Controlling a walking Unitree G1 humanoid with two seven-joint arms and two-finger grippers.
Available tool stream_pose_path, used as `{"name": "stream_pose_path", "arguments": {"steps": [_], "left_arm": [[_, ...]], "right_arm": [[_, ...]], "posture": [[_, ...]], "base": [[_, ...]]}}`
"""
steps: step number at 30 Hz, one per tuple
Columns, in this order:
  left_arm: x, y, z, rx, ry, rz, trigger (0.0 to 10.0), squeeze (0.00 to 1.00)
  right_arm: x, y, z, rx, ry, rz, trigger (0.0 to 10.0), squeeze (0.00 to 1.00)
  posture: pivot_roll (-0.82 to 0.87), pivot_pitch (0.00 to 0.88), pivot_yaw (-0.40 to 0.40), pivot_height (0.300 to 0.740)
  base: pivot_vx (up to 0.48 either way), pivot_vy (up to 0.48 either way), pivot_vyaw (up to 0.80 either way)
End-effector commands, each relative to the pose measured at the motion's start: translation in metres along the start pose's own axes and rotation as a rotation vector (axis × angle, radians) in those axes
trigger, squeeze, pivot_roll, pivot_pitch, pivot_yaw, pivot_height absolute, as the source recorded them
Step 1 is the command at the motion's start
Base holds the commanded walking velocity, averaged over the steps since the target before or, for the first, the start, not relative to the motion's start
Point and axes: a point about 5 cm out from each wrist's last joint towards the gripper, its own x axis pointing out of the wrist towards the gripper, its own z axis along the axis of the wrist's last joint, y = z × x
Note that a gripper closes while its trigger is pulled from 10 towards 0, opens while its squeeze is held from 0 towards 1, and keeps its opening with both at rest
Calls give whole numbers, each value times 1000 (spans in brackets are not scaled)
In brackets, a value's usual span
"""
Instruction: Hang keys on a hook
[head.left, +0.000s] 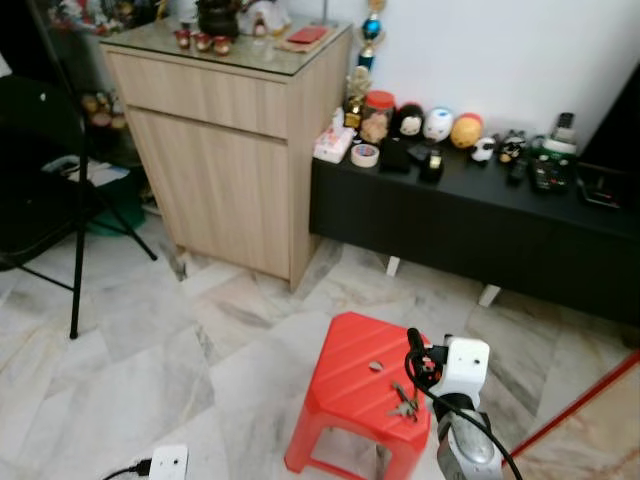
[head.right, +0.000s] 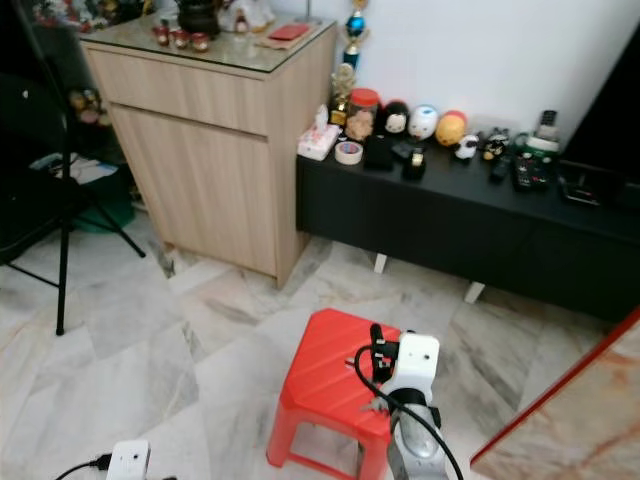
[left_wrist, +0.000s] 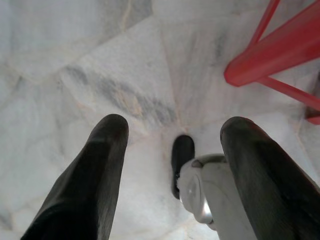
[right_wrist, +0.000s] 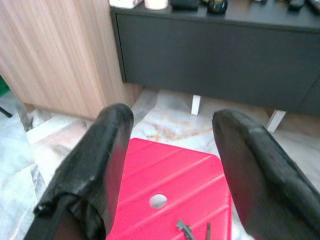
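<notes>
A small bunch of metal keys (head.left: 404, 404) lies on the top of a red plastic stool (head.left: 345, 375), near the stool's edge closest to the robot and just beside the round hole in the seat. The stool stands on a pale grey marble tile floor (head.left: 150, 350). The right gripper (right_wrist: 170, 165) hangs above the stool with its two black fingers (right_wrist: 95, 170) spread wide apart and nothing between them; in the right wrist view the keys (right_wrist: 192, 231) sit on the seat below the gap, not touched by either finger. The right arm's white wrist housing (head.left: 462, 365) shows at the stool's near right corner. The left gripper (left_wrist: 172, 165) points down at the bare marble floor beside one red stool leg (left_wrist: 272, 47), fingers likewise parted and holding nothing. Behind the stool stands a light wooden cabinet (head.left: 215, 150) with a glass top bearing small ornaments, and beside it a low black console (head.left: 470, 225) carrying round figurines, a jar, a roll of tape and remote controls. A black folding chair (head.left: 75, 240) stands at the left, and the left arm's white wrist housing shows near the lower edge.
</notes>
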Motion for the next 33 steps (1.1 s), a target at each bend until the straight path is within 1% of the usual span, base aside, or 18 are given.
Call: {"name": "stream_pose_path", "arguments": {"steps": [1,5,24,30,33], "left_arm": [[0,-5,-1,6,2,-13,10000,0],[0,-4,-1,14,4,-7,10000,0],[1,-7,6,9,-31,-7,10000,0],[1,-9,5,0,-27,-8,10000,0],[1,-7,3,-2,-20,-6,10000,0]], "right_arm": [[-1,-9,0,-1,4,-23,10000,0],[-1,-8,0,-1,7,-21,10000,0],[-1,-6,0,10,1,-1,10000,0],[-1,-6,1,13,1,-2,10000,0],[-1,-5,1,16,-1,-4,10000,0]], "posture": [[57,0,-81,740],[55,0,-81,740],[55,0,-80,740],[55,0,-80,740],[55,1,-80,740]], "base": [[285,0,0],[277,0,0],[0,0,0],[0,0,0],[0,0,0]]}}
